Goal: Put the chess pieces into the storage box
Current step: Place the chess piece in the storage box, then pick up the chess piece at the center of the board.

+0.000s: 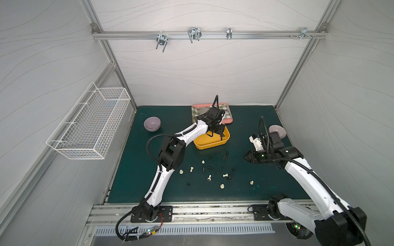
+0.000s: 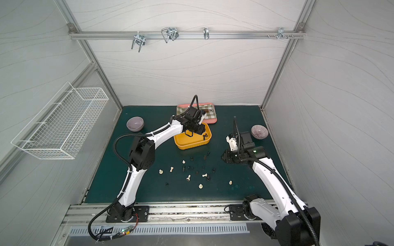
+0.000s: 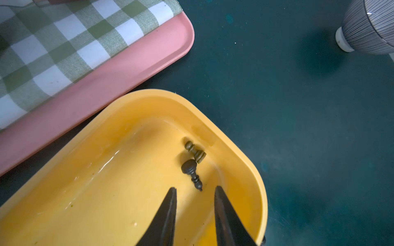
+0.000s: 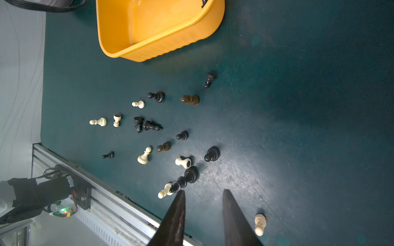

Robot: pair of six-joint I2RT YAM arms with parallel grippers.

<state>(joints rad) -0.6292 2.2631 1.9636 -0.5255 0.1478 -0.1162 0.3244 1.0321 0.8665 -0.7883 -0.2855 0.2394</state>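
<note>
Two dark turned chess pieces (image 3: 189,167) inside the glossy yellow storage box (image 3: 138,102), lower centre of the left wrist view, touching, by a rounded corner. Seventeen more on the green mat (image 4: 298,106), centre of the right wrist view: ten dark, seven cream; bare mat at right. Left gripper (image 3: 195,188) over the box, jaws narrowly parted, empty. Right gripper (image 4: 203,190) over the mat, likewise parted and empty. Pink tray (image 3: 128,70) just beside the box.

We see a dark green table mat (image 1: 149,187). Toward its back, a shallow yellow-orange plastic tub (image 1: 210,147) sits just beside a pink rectangular tray (image 3: 128,72). A glossy lilac bowl (image 1: 152,124) stands at the left and a grey striped bowl (image 2: 259,131) at the right. Small black and cream chess pieces (image 1: 209,178) lie scattered in front of the tub, some upright, some toppled.
</note>
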